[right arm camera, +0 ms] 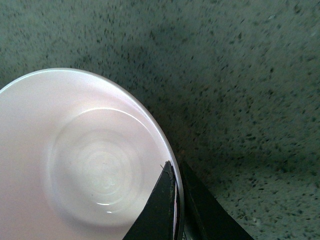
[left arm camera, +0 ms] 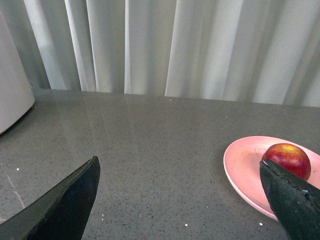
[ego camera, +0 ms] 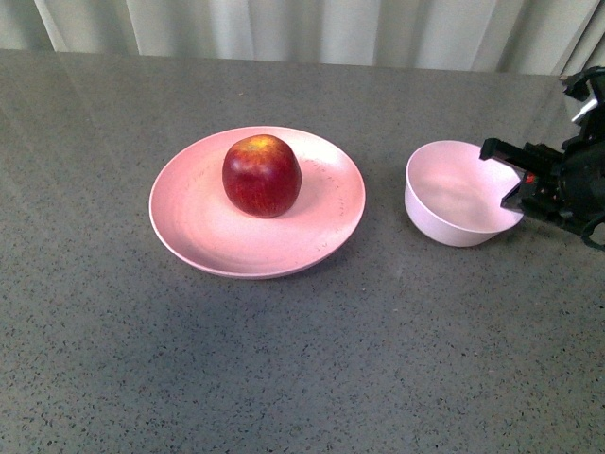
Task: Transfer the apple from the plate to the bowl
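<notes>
The dark red apple sits on the wide salmon-pink plate at the table's middle. Both also show in the left wrist view, the apple on the plate. The small pale pink bowl stands right of the plate, empty. My right gripper is shut on the bowl's right rim; in the right wrist view one finger is inside and one outside the bowl wall. My left gripper is open and empty, over bare table left of the plate; it is out of the front view.
The grey speckled table extends all around. A pale curtain hangs behind its far edge. A white rounded object stands at the side in the left wrist view.
</notes>
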Available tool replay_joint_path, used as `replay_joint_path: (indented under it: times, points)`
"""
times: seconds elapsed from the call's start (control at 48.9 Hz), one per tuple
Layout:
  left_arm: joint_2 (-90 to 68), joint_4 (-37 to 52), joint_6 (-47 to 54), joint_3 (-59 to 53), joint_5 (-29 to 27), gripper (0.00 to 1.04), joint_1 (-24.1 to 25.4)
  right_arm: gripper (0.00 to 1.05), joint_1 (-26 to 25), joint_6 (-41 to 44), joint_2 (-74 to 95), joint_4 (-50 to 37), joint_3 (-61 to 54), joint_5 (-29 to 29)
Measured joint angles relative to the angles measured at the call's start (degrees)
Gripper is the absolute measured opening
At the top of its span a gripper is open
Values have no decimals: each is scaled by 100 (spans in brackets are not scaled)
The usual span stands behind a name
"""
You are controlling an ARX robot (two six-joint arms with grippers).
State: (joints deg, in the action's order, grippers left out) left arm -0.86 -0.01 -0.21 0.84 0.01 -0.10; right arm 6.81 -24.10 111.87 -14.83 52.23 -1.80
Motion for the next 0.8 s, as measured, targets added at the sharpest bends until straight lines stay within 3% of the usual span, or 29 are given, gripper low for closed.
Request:
replay_joint_path:
  times: [0.347,0.552,0.797]
  points:
    - [0,0,0,0,0,96,0,4,133,-59,140,70,33,33]
    - [0,0,0,0,0,96,0,41,61,-168,24,-330,-72,-197]
    - [0,0,0,0,0,96,0,72,-179,-122,-669,-822,-431,-260]
